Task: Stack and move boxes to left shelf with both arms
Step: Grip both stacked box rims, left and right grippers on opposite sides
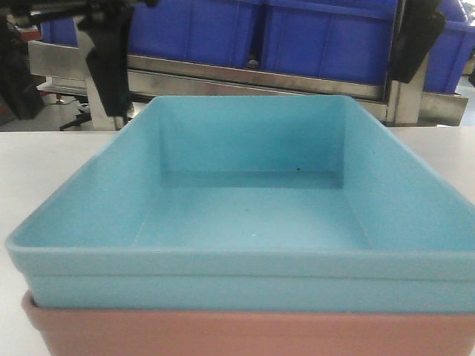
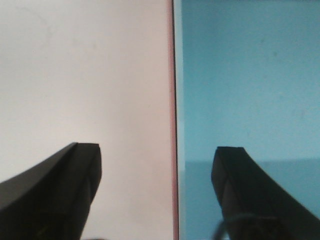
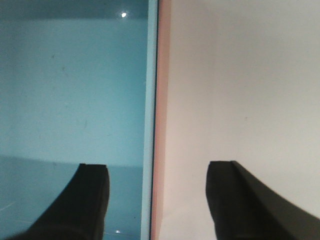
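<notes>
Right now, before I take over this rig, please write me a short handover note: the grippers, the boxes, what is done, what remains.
Left gripper: open, both fingers still above the left rim of the stack, not closed.
Right gripper: open, also still above the right rim.
Boxes: light blue plastic bin nested in salmon pink plastic bin, on the white table.
Done: stacking.
To do: close both on the rims, lift together, move the stack to the stainless steel rack behind the table, where dark blue crates stand.

The left pincer (image 2: 159, 152) and right pincer (image 3: 157, 169) each showed 2 matte black, tapered fingers (image 2: 60, 190) with blunt, squared tips.
</notes>
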{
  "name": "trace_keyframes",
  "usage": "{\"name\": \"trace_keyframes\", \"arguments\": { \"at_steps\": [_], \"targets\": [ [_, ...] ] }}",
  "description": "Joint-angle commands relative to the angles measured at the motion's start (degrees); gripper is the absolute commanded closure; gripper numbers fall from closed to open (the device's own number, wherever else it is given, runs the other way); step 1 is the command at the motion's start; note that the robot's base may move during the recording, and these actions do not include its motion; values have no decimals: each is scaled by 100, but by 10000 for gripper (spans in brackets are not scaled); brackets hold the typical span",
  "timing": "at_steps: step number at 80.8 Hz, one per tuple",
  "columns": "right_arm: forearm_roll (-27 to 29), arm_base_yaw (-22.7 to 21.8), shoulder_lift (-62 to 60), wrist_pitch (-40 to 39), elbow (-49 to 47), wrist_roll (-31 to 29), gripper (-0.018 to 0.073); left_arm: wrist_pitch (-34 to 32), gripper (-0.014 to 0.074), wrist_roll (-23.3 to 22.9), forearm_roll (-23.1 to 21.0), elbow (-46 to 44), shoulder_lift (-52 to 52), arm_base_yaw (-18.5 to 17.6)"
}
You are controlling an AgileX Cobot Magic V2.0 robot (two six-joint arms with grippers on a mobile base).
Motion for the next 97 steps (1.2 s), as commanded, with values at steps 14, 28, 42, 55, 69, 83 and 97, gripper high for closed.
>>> {"name": "trace_keyframes", "arguments": {
  "at_steps": [14,28,42,55,69,83,97],
  "targets": [
    [-38,225,542,-393,-166,106,76,-8,220,-88,24,-492,219,-7],
    [-105,225,844,-466,-166,193,76,-99,220,-50,-268,-492,367,335],
    [-172,231,1072,-560,-166,193,76,-155,220,405,-591,-492,558,574],
    [-248,231,1258,-659,-166,183,76,-170,220,448,-712,-492,820,577],
    [-248,231,1311,-727,-166,183,76,-220,220,534,-712,-492,1058,577],
    [-248,231,1461,-711,-161,183,76,-260,220,576,-712,-492,1181,577],
    [-248,231,1553,-713,-155,183,76,-306,220,681,-712,-492,1181,577]
  ]
}}
